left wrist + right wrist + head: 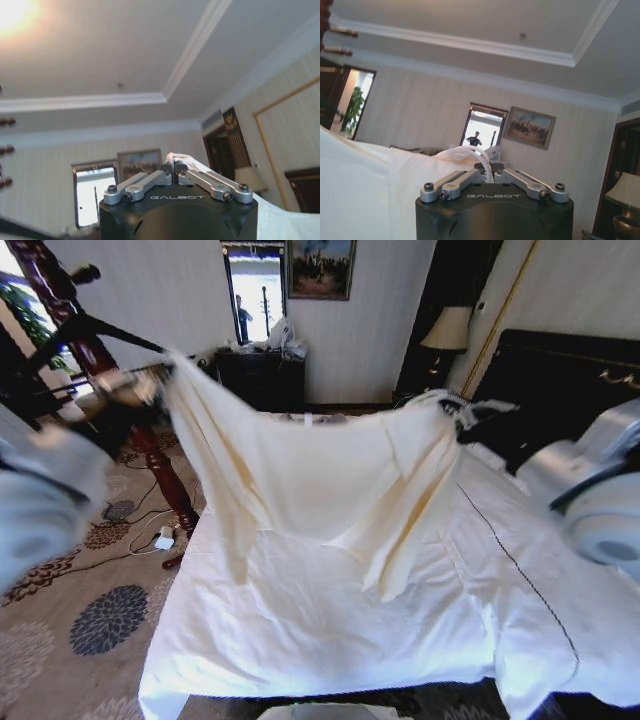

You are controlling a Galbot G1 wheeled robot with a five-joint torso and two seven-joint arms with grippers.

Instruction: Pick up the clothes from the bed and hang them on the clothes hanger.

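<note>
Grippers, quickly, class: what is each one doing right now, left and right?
Left gripper: shut on the clothes, raised above the bed.
Right gripper: shut on the clothes, holding up the other end.

Both arms are raised and spread wide. The black left gripper and black right gripper each have silver fingers pinched together on cream-ivory soft fabric clothes.

Both blurred arms; clothes hem in view.
</note>
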